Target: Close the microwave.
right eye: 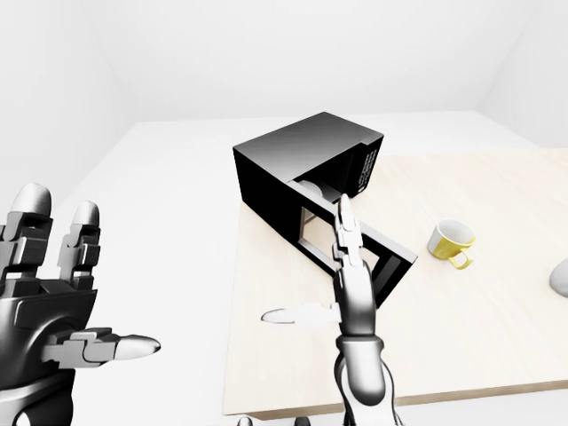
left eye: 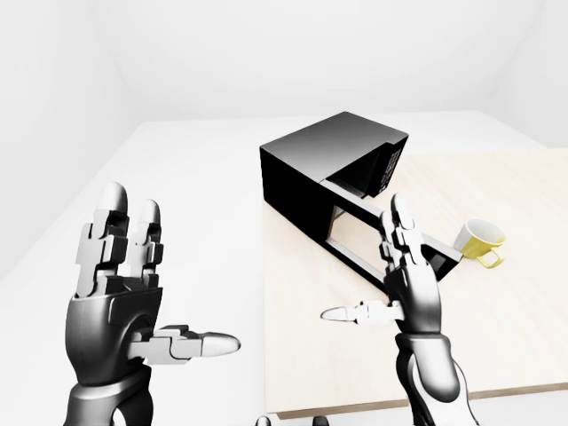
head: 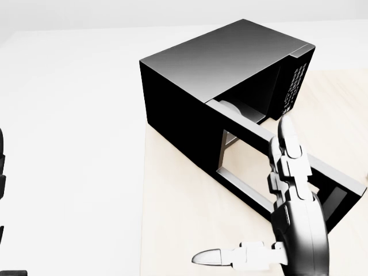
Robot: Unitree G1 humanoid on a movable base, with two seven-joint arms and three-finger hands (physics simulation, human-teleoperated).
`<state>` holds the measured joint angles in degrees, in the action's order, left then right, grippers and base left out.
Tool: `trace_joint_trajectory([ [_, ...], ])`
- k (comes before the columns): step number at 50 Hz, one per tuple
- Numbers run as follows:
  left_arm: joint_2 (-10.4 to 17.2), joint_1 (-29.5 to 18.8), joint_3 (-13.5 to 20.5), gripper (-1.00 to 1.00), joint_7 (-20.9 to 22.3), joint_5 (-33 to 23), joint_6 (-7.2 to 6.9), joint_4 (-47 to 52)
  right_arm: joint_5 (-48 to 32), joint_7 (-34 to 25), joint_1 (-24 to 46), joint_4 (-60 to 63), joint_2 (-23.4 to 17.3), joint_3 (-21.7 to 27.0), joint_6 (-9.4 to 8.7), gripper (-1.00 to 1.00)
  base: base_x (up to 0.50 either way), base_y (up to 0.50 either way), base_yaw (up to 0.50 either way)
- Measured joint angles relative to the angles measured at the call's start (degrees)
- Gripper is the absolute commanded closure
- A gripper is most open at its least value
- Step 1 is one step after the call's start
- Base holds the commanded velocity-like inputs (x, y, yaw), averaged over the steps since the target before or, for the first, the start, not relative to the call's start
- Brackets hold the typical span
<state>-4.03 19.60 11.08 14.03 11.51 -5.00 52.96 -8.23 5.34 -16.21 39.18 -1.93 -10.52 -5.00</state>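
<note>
Black microwave (left eye: 328,169), yellow mug (left eye: 480,241)

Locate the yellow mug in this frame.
The yellow mug stands on the wooden table at the left-eye view's right side, just right of the microwave's open door, apart from the right hand.

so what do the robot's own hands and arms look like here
Both hands, the left hand and the right hand, are glossy metallic grey-silver with three blocky, segmented fingers ending in rounded pale tips. Lighter, stepped plates cover the finger joints, and the palms are smooth, darker domes. The forearms are rounded, dark chrome-like shells. No cables, markings or sleeves show.
</note>
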Motion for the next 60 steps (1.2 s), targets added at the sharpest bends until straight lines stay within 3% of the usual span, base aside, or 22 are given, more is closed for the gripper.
trace_joint_trajectory([
  [8, 0.08, -0.10, -0.08, -1.00, -0.17, 0.08, 0.00, -0.19, 0.27, -0.15, 2.12, -6.75, 0.63, 0.73, 0.16, -1.00, 0.00, 0.00, 0.00],
  [21, 0.14, -0.23, 0.08, -1.00, -0.26, 0.36, 0.00, -0.22, 0.62, -0.38, 5.37, -16.03, 1.63, 2.49, 1.96, -1.00, 0.00, 0.00, 0.00],
  [30, 0.15, -0.28, 0.03, -1.00, -0.29, 0.33, 0.00, -0.32, 1.07, 0.10, 9.37, -25.61, 2.15, 5.10, 5.31, -1.00, 0.00, 0.00, 0.00],
  [38, 0.17, -0.28, 0.11, -1.00, -0.25, 0.48, 0.00, -0.26, 1.84, 1.10, 14.90, -37.27, 1.93, 8.26, 9.98, -1.00, 0.00, 0.00, 0.00],
  [60, 0.05, 0.02, 0.15, -1.00, 0.06, 0.45, 0.00, -0.09, 5.02, 3.57, 37.20, -73.44, -2.69, 14.50, 10.00, -1.00, 0.00, 0.00, 0.00],
])
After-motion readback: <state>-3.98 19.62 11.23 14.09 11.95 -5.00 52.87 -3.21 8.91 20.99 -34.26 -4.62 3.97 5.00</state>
